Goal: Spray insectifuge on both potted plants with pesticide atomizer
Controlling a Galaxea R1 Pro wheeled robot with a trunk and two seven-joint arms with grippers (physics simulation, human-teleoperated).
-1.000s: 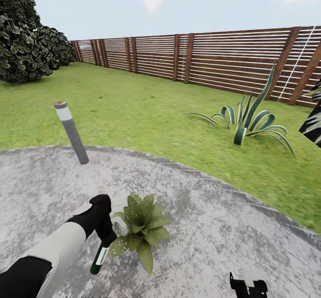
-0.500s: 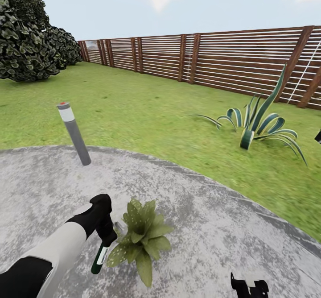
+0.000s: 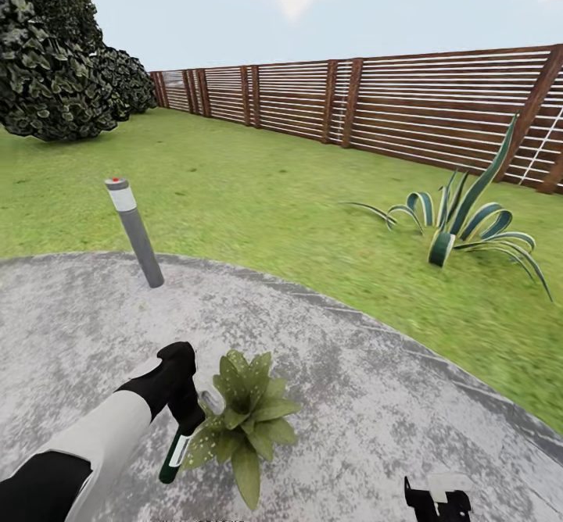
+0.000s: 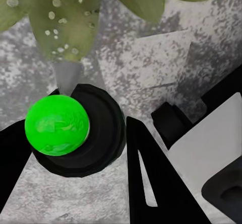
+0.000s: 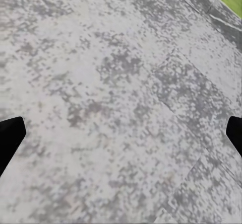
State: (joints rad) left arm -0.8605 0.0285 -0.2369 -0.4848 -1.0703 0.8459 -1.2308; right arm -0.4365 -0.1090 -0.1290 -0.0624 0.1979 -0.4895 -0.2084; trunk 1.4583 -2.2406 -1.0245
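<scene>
1. The left gripper (image 3: 186, 416) is clenched around the pesticide atomizer (image 3: 173, 453), which it holds low over the round grey paving (image 3: 375, 412).
2. The bottle's long axis slopes: its dark green end points down and back toward the robot, while the upper end, in the gripper, leans toward the plant. In the left wrist view the bottle is seen end-on, with a bright green knob (image 4: 57, 125) in a black collar between the dark fingers.
3. The potted plant (image 3: 244, 416) sits just beside that gripper, on its right and slightly ahead; its speckled leaves (image 4: 60, 20) lie directly along the gripper's line of sight, very near the bottle's end. My read is that the spray direction already suits this rosette.
4. The right gripper (image 3: 436, 501) hangs released over bare paving, well apart from the plant, so the left arm is the nearer one.
5. A grey bollard light (image 3: 135, 231) stands beyond, at the lawn's edge.
</scene>
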